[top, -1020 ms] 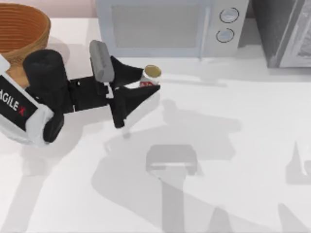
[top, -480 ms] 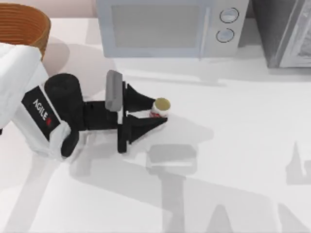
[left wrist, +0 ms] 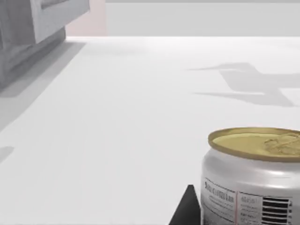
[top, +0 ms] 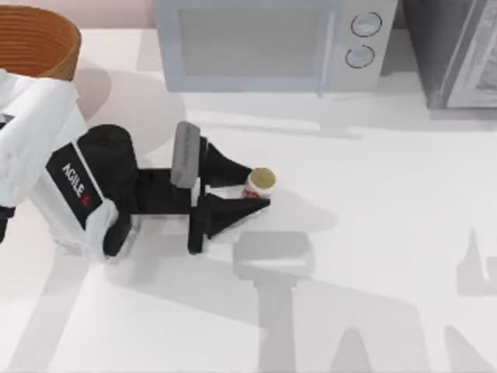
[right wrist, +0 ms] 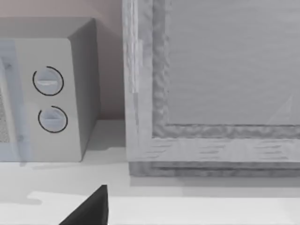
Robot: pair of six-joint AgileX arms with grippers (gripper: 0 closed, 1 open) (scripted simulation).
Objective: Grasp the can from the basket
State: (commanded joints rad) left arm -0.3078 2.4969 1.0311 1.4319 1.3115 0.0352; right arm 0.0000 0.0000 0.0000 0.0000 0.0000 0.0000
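My left gripper (top: 250, 196) has its two black fingers clamped on the small red-and-white can with the pale gold top (top: 259, 183), held near the white table (top: 373, 233) at centre frame, well apart from the round orange-brown wicker basket (top: 46, 43) in the upper left corner. So the grasp looks done to me and the can is out of the basket; what is left seems only a set-down or a hold. My right arm sits parked, its wrist camera facing the grey microwave (right wrist: 51, 93) — I cannot tell how its fingers stand.
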